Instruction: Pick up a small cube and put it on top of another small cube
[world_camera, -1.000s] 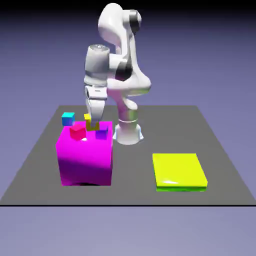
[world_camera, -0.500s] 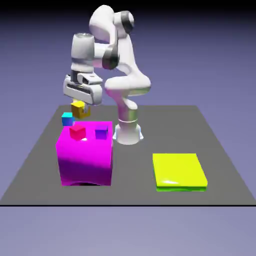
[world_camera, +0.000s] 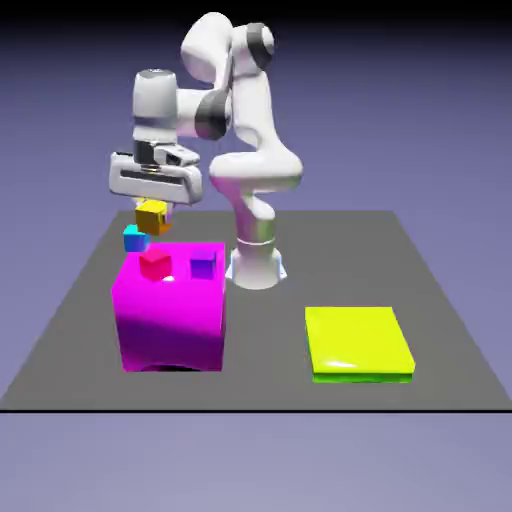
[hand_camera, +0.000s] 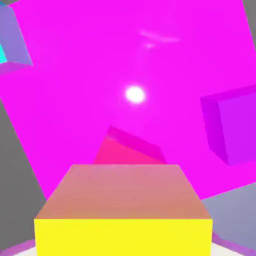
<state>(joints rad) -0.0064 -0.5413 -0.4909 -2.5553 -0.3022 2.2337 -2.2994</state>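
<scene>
One end effector (world_camera: 153, 210), pointing down, clamps the yellow cube (world_camera: 152, 215) above the red cube.

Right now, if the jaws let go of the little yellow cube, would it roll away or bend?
Probably neither. The yellow cube has flat faces and sharp edges, so it should land and sit, perhaps tumbling once. It keeps its shape in the gripper, so it looks stiff. It is small, so likely light.

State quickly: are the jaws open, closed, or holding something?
Gripper: closed on the yellow cube, lifted above the table.
</scene>
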